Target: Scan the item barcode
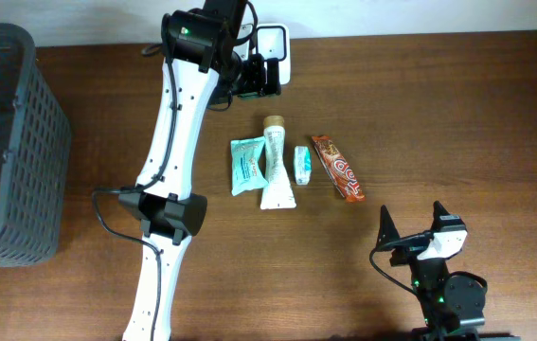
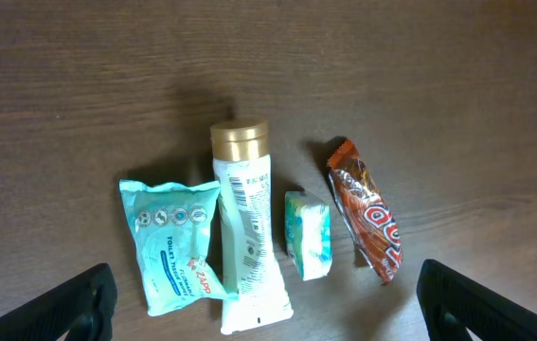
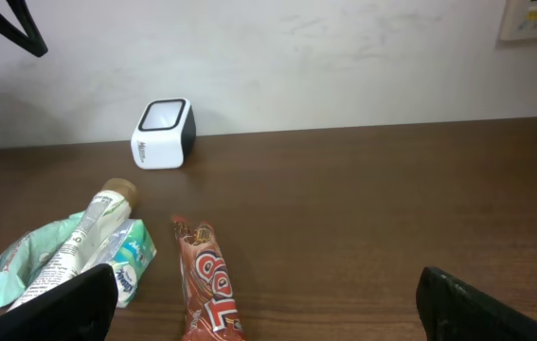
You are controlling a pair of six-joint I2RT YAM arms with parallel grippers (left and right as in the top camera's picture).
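Observation:
Four items lie in a row mid-table: a teal wipes pack (image 1: 246,166), a white tube with a gold cap (image 1: 276,163), a small teal-and-white box (image 1: 302,165) and a brown chocolate bar (image 1: 338,168). The white barcode scanner (image 1: 273,44) stands at the far edge. My left gripper (image 1: 259,78) hovers open high over the table just in front of the scanner, looking down on the tube (image 2: 246,227) and bar (image 2: 366,210), holding nothing. My right gripper (image 1: 412,225) hovers open near the front right edge, empty, facing the bar (image 3: 209,284) and the scanner (image 3: 164,133).
A dark grey mesh basket (image 1: 8,142) stands at the table's left end. The left arm's white links (image 1: 169,152) stretch from the front edge up across the table, left of the items. A wall rises behind the scanner.

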